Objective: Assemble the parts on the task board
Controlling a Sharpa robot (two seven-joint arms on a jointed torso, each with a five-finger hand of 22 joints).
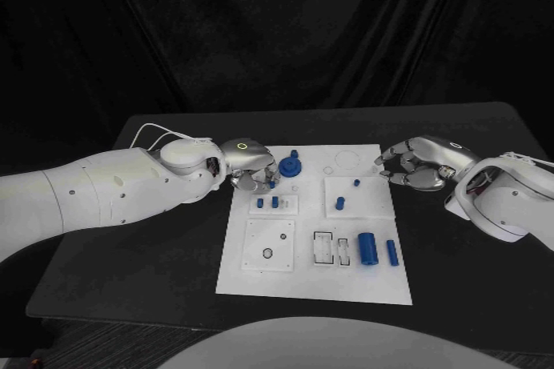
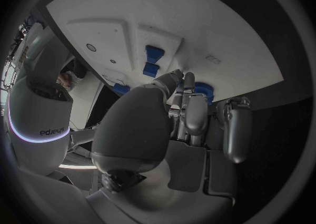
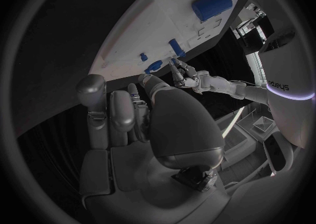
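We saw the left hand at the far left corner of the task board, its fingers at a small blue part beside the round one there; whether they gripped it we could not tell. Two small blue parts stood just nearer. A blue peg stood mid-board, and two blue cylinders lay near right. The right hand hovered beside the board's far right edge, fingers curled but apart, holding nothing.
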